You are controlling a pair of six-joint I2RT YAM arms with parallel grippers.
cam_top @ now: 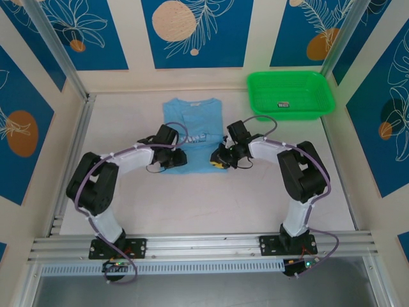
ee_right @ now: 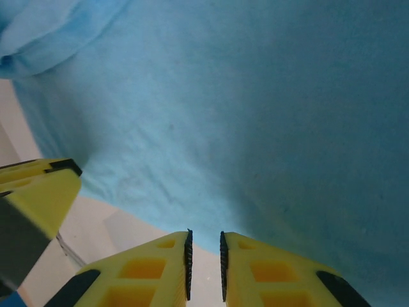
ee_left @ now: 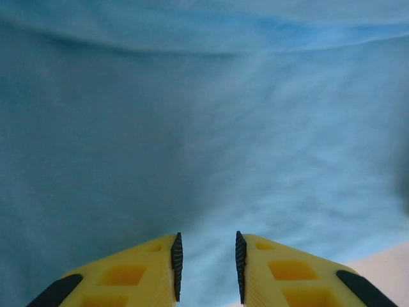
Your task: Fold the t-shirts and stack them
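1. The sky-blue t-shirt (cam_top: 192, 121) is laid flat on the white counter (cam_top: 255, 198), with its collar toward the far wall; a green basket (cam_top: 307, 89) is set apart to its right
2. The left fingers (cam_top: 174, 160) are held low at the near-left corner of the shirt's hem, and the right fingers (cam_top: 219, 162) at the near-right corner
3. In the left wrist view, the left fingers (ee_left: 177, 256) are seen parted by a narrow gap with nothing clamped between them; the t-shirt (ee_left: 204, 128) is spread beneath and ahead of the tips, and a soft ridge of cloth is seen across the top
4. In the right wrist view, the right fingers (ee_right: 188, 256) are parted by a slimmer gap and are likewise released; the hem is seen just ahead of the tips, with bare counter (ee_right: 128, 230) under them
5. A yellow finger of the left arm is seen at the left edge of that view, beside the hem
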